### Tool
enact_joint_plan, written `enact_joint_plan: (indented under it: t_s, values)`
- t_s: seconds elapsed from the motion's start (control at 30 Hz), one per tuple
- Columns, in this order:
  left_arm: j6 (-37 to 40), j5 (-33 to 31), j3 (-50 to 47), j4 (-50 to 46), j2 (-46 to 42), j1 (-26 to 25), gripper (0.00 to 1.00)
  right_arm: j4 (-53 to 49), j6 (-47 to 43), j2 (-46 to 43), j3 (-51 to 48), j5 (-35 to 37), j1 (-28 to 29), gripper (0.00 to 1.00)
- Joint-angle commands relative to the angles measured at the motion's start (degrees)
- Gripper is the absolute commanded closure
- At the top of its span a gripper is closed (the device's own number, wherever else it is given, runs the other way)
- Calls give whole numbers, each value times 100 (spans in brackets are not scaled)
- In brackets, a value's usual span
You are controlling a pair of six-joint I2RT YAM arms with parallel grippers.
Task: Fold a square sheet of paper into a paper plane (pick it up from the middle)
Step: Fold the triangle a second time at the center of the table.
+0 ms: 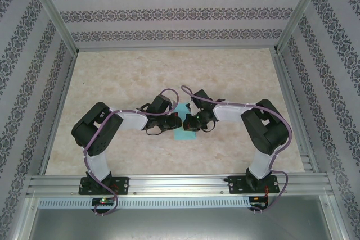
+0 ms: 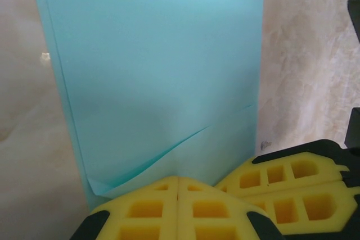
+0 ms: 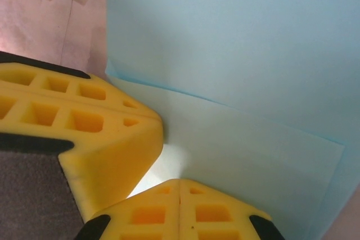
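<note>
Revealing paper [image 2: 157, 71] crease [image 2: 191, 139], left wrist

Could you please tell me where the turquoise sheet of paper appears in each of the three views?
Top external: the sheet of paper lies mid-table, between the two wrists.
Left wrist: the sheet of paper spans the upper middle, above the left gripper.
Right wrist: the sheet of paper covers the upper right, above the right gripper.
Shared landmark: the marbled table beside the sheet.
</note>
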Motion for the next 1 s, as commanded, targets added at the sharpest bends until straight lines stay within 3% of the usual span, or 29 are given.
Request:
enact_joint_plan:
  t_s: [0.0, 0.43, 0.73, 0.83, 0.97]
  values:
    - [4, -497, -76, -551, 308, 94, 96, -572, -237, -201, -487, 107, -3, 96]
    - [17, -499, 13, -670, 381, 95, 96, -777, -222, -1043, -1483, 127, -358, 96]
    - [96, -332, 280, -811, 268, 86, 93, -358, 220, -1821, -1296, 148, -563, 94]
    - [64, -157, 446, -777, 140, 54, 90, -5, 493, -1909, -1171, 300, -589, 88]
    - [-474, 387, 537, -101, -188, 43, 73, 435, 809, -1736, -983, 474, -594, 75]
